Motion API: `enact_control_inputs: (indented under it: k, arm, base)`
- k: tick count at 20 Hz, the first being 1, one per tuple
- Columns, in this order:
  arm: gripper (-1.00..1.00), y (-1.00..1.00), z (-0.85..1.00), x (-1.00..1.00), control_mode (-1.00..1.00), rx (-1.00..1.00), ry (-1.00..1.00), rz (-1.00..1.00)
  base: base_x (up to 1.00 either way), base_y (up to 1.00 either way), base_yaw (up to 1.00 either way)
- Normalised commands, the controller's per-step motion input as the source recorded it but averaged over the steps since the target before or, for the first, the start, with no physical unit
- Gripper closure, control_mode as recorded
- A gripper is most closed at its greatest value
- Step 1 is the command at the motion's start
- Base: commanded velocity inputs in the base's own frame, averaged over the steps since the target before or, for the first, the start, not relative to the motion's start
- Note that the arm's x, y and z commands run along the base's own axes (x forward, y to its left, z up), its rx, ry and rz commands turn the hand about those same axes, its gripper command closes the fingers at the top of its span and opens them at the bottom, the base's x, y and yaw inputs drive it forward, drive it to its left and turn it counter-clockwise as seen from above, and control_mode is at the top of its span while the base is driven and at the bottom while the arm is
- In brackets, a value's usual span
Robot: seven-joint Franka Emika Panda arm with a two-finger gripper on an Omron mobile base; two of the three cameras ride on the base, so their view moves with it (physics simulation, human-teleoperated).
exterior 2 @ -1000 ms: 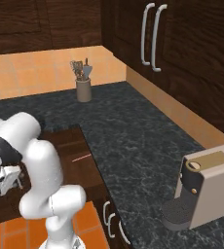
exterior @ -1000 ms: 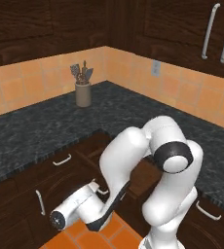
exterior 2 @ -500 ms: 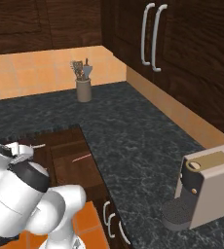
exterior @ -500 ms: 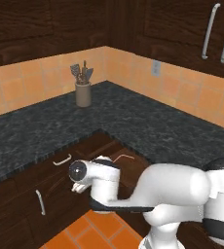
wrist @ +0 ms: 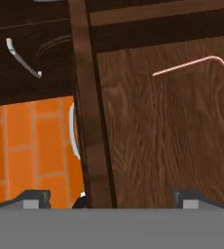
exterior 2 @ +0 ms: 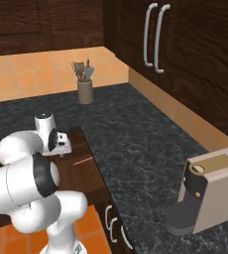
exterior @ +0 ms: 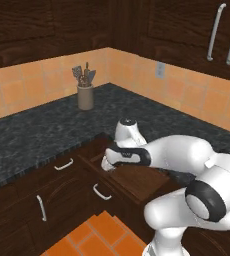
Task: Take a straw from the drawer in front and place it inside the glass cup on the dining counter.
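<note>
My claw (wrist: 109, 197) hangs wide open and empty over the drawer (wrist: 162, 141), fingertips straddling its front wall. The straw (wrist: 192, 64) lies on the drawer floor well ahead, its bent end cut off at the frame edge.

The drawer (wrist: 162, 126) stands pulled open, a shallow dark brown wooden tray with a curved silver handle (wrist: 73, 130) on its front board. On its bare wood floor lies the straw (wrist: 192, 63), a thin pink-red stick with a bent end, flat toward 1 o'clock in the hand view. From the right base view the straw (exterior 2: 83, 160) rests near the drawer's 3 o'clock edge.
</note>
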Motion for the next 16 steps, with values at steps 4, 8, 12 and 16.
enact_control_inputs:
  k: [4, 8, 12, 16]
  arm:
    - [-1.00, -0.02, -0.27, 0.49, -1.00, 0.00, 0.34, 0.00]
    - [-1.00, 0.00, -0.47, 0.48, -1.00, -0.08, 0.12, 0.00]
    - [-1.00, 0.00, -0.60, 0.47, -1.00, -0.11, 0.06, 0.00]
    - [-1.00, -0.01, -0.58, 0.32, -1.00, -0.05, 0.02, 0.00]
  base:
    - [0.00, 0.00, 0.00]
    - [0.00, 0.00, 0.00]
    - [0.00, 0.00, 0.00]
    - [0.00, 0.00, 0.00]
